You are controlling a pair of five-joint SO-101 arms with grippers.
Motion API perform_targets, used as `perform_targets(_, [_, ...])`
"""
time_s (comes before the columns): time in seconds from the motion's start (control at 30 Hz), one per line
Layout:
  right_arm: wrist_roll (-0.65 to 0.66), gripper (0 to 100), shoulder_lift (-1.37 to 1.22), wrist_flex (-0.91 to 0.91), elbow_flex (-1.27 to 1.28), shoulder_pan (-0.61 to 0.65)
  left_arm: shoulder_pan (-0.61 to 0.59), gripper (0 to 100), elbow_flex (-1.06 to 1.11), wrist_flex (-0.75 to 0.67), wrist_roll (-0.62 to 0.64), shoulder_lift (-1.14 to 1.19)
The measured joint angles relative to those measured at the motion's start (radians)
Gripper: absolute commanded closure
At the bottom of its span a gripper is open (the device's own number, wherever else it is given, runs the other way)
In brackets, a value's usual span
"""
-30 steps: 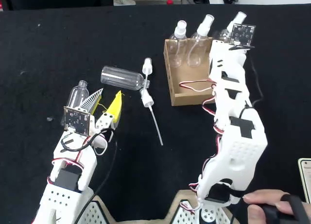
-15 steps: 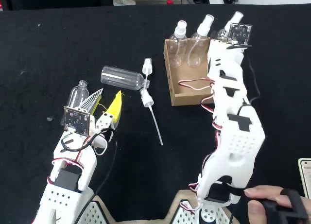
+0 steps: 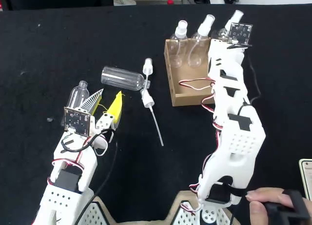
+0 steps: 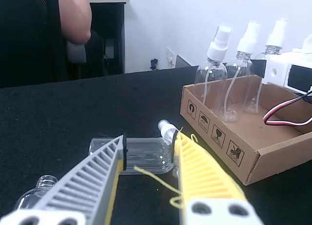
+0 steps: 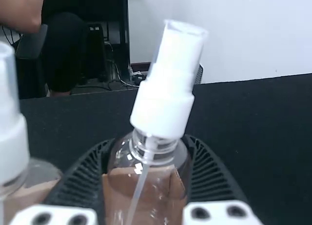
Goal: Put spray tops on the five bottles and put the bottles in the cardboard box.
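Pictograms (image 4: 219, 136) are printed on the cardboard box (image 4: 253, 159) wall. A capped bottle (image 5: 163, 108) is gripped by the right hand (image 5: 148, 147) at the box's far corner. The left hand (image 4: 148, 139) is held open, empty; a lying bottle (image 4: 146, 159) is seen just ahead.

Four handling pictograms (image 4: 219, 135) on cardboard box (image 4: 278, 156) wall.

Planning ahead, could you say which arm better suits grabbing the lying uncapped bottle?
Likely left: left gripper open near the lying bottle; right gripper holds a capped bottle in the box.
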State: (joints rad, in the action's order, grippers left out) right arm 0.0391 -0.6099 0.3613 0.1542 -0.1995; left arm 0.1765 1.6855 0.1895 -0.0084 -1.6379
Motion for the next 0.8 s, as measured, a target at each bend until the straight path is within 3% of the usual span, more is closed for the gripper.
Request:
perform_targets(0.2, [0.000,85.2,0.000,-0.118,-0.066,0.000,0.000,83,0.000,0.000,0.000,0.000])
perform_targets(0.8, [0.000,84.5,0.000,-0.164,-0.092,0.000,0.000,83,0.000,0.000,0.000,0.000])
